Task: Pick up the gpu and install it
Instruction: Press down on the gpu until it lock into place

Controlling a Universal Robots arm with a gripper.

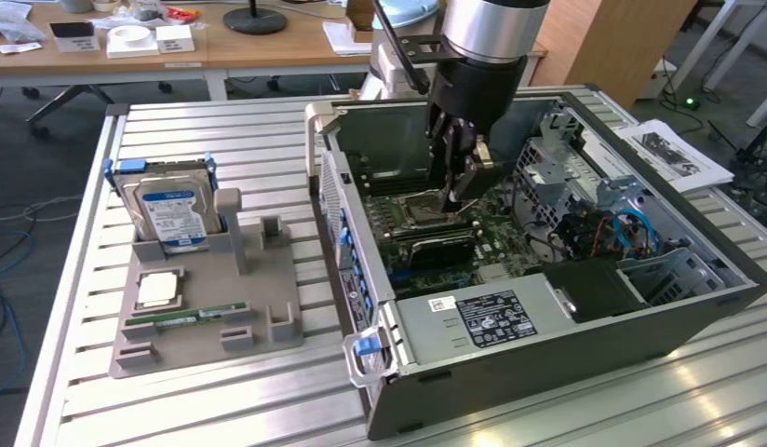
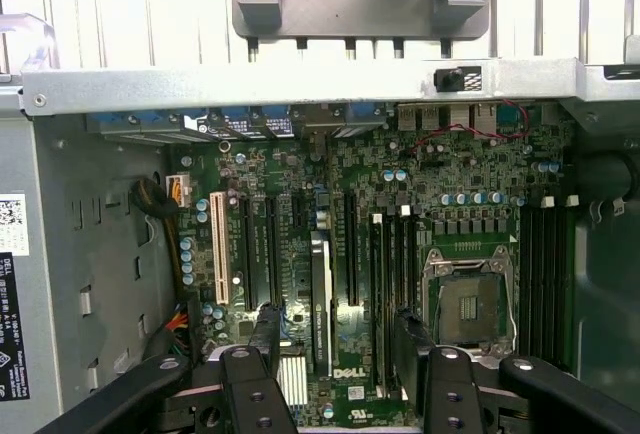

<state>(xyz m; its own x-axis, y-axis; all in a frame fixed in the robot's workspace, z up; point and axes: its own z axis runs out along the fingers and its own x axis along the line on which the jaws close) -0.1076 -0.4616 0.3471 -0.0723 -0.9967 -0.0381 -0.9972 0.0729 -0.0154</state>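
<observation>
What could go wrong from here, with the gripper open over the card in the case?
1. The open gripper straddles the card standing on the motherboard; a skewed lift could drag or tilt it.
2. One finger hangs close to the empty processor socket; a sideways slip might hit its contacts.
3. Full seating of the card cannot be seen.

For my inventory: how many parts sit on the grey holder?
3: hard drive upright at the far end, CPU flat in the middle, RAM stick nearest the camera. None seems hidden.
</observation>
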